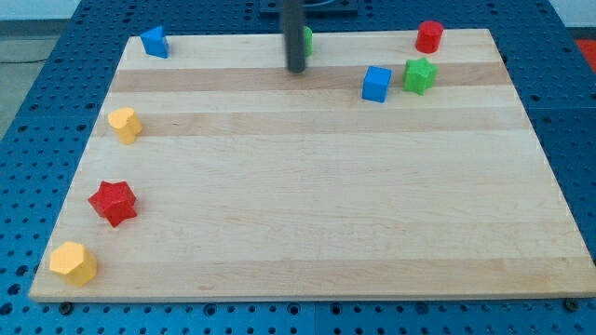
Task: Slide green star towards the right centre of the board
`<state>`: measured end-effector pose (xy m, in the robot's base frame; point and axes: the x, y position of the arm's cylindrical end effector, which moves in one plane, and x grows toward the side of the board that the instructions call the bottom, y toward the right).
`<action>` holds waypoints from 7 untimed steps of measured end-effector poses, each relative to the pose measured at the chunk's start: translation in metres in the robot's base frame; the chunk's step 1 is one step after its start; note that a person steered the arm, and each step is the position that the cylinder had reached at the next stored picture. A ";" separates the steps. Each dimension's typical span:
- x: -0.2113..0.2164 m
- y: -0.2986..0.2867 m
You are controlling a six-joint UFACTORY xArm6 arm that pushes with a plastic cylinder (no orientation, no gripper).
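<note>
The green star (419, 75) lies near the board's top right, just right of a blue cube (376, 83). My tip (296, 69) is at the top centre of the board, well to the left of the blue cube and the star, touching neither. The rod partly hides another green block (306, 39) at the top edge, just behind it.
A red cylinder (428, 36) stands at the top right, above the star. A blue block (155, 42) sits at the top left. A yellow block (125, 124), a red star (114, 202) and a yellow hexagonal block (74, 262) line the left side of the wooden board (317, 205).
</note>
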<state>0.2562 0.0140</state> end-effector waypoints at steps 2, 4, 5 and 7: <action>0.007 0.107; 0.035 0.174; 0.054 0.175; 0.045 0.163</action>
<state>0.3010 0.1766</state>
